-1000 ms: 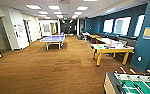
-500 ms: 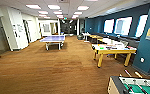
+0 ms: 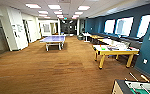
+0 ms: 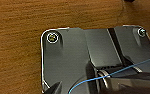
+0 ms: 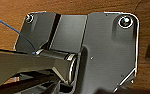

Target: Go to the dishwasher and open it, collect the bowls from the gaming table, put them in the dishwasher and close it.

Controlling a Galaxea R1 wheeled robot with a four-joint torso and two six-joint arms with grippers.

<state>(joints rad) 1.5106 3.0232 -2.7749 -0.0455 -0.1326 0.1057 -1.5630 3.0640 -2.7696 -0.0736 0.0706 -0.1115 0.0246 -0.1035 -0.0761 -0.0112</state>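
- The head view looks down a long open room with brown wood-look flooring (image 3: 53, 70), ceiling light panels (image 3: 54, 6) overhead and a dark teal wall (image 3: 96, 25) with bright windows (image 3: 123, 26) along the right.
- The gaming table (image 3: 116, 51), a white tabletop with a thin yellow edge on yellow legs, stands on the right side of the room, close to the teal wall.
- Small items lie on that tabletop; a light green spot (image 3: 103, 48) shows near its front left end, too blurred to name as a bowl with certainty.
- A blue table-tennis table (image 3: 53, 39) stands well apart from it, farther back and to the left, in the middle of the floor.
- More tables (image 3: 96, 37) line the window wall behind the gaming table.
- A corner of the foosball table (image 3: 134, 87), with a green field and rods, sits in the bottom right corner of the head view.
- White walls and doorways (image 3: 28, 30) run along the left side.
- Both wrist views show the robot's own dark plate over the wood-look flooring, with a thin blue cable (image 4: 111, 75) crossing it.
- Whether either tool's fingers are apart or together cannot be told.
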